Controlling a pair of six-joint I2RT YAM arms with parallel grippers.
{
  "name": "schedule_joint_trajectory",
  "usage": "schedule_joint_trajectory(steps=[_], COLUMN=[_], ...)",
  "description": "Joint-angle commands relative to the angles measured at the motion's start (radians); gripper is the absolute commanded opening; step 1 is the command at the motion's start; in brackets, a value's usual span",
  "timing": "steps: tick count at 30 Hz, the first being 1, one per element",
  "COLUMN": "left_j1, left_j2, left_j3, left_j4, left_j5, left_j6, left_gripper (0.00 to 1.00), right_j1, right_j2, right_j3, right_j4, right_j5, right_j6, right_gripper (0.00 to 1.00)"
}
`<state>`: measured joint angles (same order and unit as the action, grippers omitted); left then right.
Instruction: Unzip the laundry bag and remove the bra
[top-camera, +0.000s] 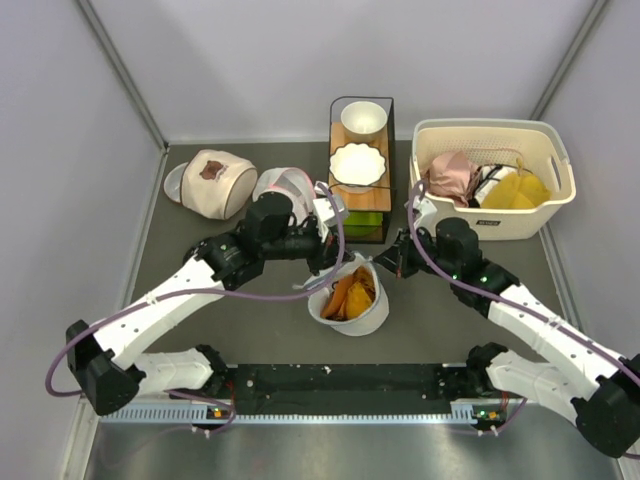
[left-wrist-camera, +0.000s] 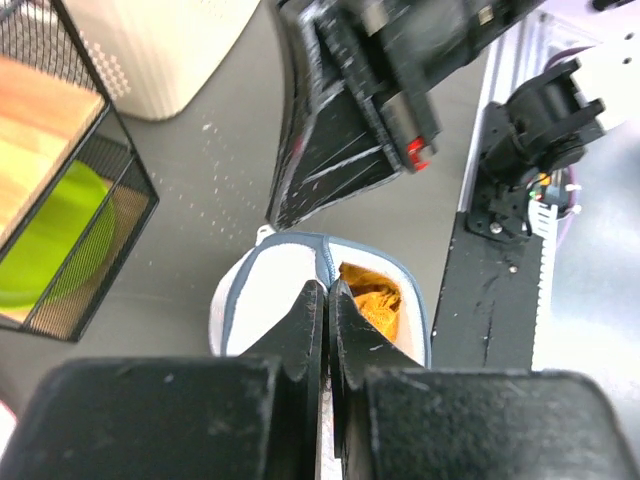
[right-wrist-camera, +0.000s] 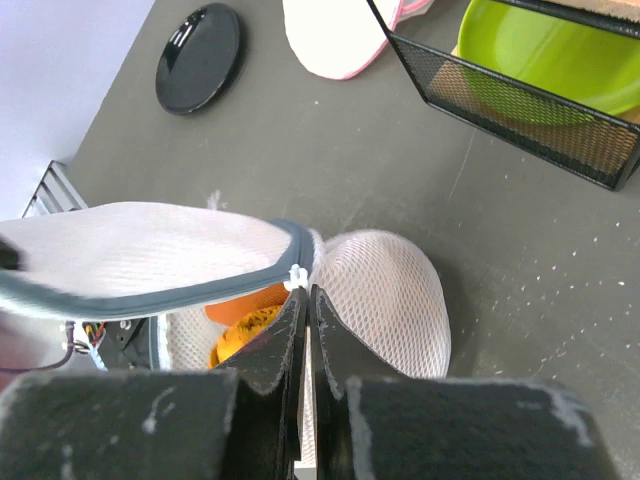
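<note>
The laundry bag (top-camera: 352, 300) stands on the table between my arms with its lid partly open. The deep-orange bra (top-camera: 350, 295) lies inside it and shows through the gap. My left gripper (top-camera: 328, 258) is shut on the bag's grey trim (left-wrist-camera: 325, 262) at the middle of the far rim. In the left wrist view the bra (left-wrist-camera: 378, 300) shows just right of the fingers. My right gripper (top-camera: 385, 262) is shut on the white zipper pull (right-wrist-camera: 297, 276) at the far right rim. There the raised lid (right-wrist-camera: 140, 255) stretches left, with the bra (right-wrist-camera: 240, 318) under it.
A black wire bowl rack (top-camera: 361, 200) with white bowls stands behind the bag. A cream basket (top-camera: 495, 215) with pink and yellow garments is at the back right. A beige mesh bag (top-camera: 215, 185) and a pink-trimmed mesh bag (top-camera: 285, 183) lie at the back left.
</note>
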<state>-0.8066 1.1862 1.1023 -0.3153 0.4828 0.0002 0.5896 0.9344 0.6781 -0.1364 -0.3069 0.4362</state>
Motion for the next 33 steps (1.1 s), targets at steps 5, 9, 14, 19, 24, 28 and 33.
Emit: schedule_joint_trajectory(steps=[5,9,14,19,24,28,33], left_j1=[0.004,0.007,0.007,0.012,0.02,0.052,0.092], left_j2=[-0.083,-0.094,-0.114,-0.137,-0.163,-0.186,-0.157], left_j3=[0.022,0.028,0.022,0.028,0.008,-0.028,-0.076], left_j4=[0.154,0.154,0.189,0.19,0.197,0.211,0.228], left_j5=[0.157,0.175,0.192,0.221,0.228,0.15,0.057], left_j6=[-0.051,-0.055,-0.08,-0.088,-0.114,-0.14,-0.187], left_gripper=[0.0,0.0,0.0,0.0,0.0,0.0,0.0], right_j1=[-0.022,-0.02,-0.02,-0.02,-0.02,-0.02,-0.02], right_j2=[0.003,0.018,0.066,0.086,0.054,0.006,-0.046], right_j3=[-0.043,-0.081,-0.101,-0.115,-0.1,-0.077,-0.028], right_j4=[0.096,0.176,0.245,0.248,0.189,0.14,0.018], right_j5=[0.023,-0.003,-0.023,0.015,0.04,0.049,0.031], right_j6=[0.025,0.059,0.085,0.072,0.035,0.019,-0.008], right_gripper=[0.0,0.0,0.0,0.0,0.0,0.0,0.51])
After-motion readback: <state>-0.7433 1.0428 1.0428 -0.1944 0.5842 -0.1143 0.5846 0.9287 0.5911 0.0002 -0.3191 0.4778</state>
